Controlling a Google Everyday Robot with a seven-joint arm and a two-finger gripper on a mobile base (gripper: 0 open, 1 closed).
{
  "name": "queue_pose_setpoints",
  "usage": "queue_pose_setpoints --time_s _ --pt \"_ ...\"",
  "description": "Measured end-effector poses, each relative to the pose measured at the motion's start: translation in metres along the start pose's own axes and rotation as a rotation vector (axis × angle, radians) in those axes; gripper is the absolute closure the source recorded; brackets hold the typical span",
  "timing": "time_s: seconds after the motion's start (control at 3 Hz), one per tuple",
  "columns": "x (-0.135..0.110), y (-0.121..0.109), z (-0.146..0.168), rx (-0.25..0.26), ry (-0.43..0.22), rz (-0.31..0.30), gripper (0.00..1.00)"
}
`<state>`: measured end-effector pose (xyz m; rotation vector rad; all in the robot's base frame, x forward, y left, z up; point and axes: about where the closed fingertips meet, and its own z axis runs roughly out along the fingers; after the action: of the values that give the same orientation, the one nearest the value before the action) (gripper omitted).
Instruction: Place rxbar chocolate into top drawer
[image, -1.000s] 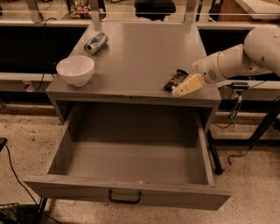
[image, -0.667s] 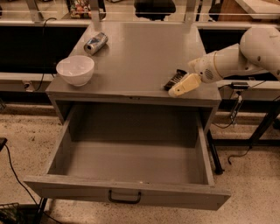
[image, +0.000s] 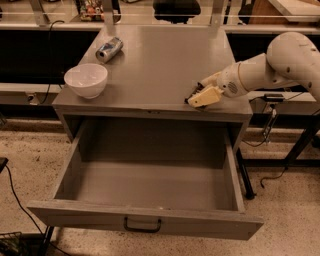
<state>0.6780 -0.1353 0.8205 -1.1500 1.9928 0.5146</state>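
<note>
The arm (image: 260, 72) enters from the right, its forearm sloping down and left to the cabinet top (image: 160, 60). The gripper (image: 196, 94) sits low at the top's front right edge, at the rxbar (image: 192, 91). Whether it grips the bar cannot be determined. The drawer (image: 150, 220) stands open below.

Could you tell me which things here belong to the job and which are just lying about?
For the job: small black-wrapped rxbar chocolate, on the cabinet top near its front edge; cream gripper, right at the bar; wide grey metal top drawer, pulled open.
Lying about: round white bowl; silver can on its side.
</note>
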Motion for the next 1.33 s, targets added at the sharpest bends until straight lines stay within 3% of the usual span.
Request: queue_pose_setpoints --time_s 0.67,1.0,1.33 --pt "0.001 -0.001 -0.001 0.001 0.007 0.006 0.95" --pt "0.001 -0.001 -0.001 0.001 0.007 0.006 1.00" --pt "-0.026 0.018 -0.020 -0.044 -0.075 -0.012 1.00"
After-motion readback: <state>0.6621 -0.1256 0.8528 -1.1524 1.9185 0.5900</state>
